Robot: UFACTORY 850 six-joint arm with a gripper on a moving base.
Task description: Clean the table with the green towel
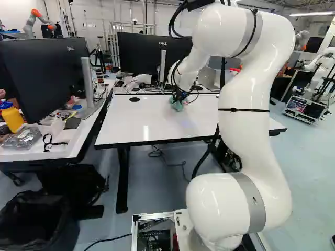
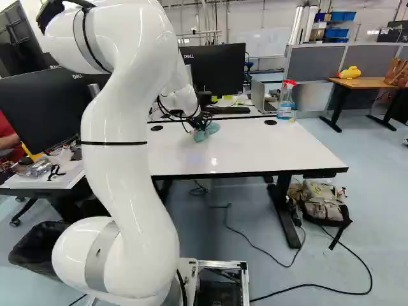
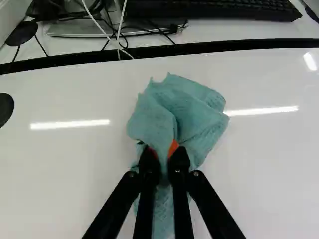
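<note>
"What is the smooth white robot arm (image 1: 243, 115) doing?"

"It is reaching over the glossy white, black-edged worktop (image 1: 152, 123), and its black two-fingered pincer (image 2: 201, 127) is pointing down towards the surface."

"Is the pincer holding anything?"

"Yes, it is grasping the soft blue-green cloth towel (image 3: 174, 109); the orange pads (image 3: 173, 148) are pinching a fold from both sides."

"And where is the towel lying?"

"It is resting on the worktop, nearer the far edge, bunching under the fingers and spreading ahead of them."

"Is anything standing nearby?"

"A clear plastic spray bottle with a red head (image 2: 286, 99) is standing near the far corner, at the right of the right base view, and a black keyboard (image 3: 214, 9) is lying beyond the far edge."
</note>
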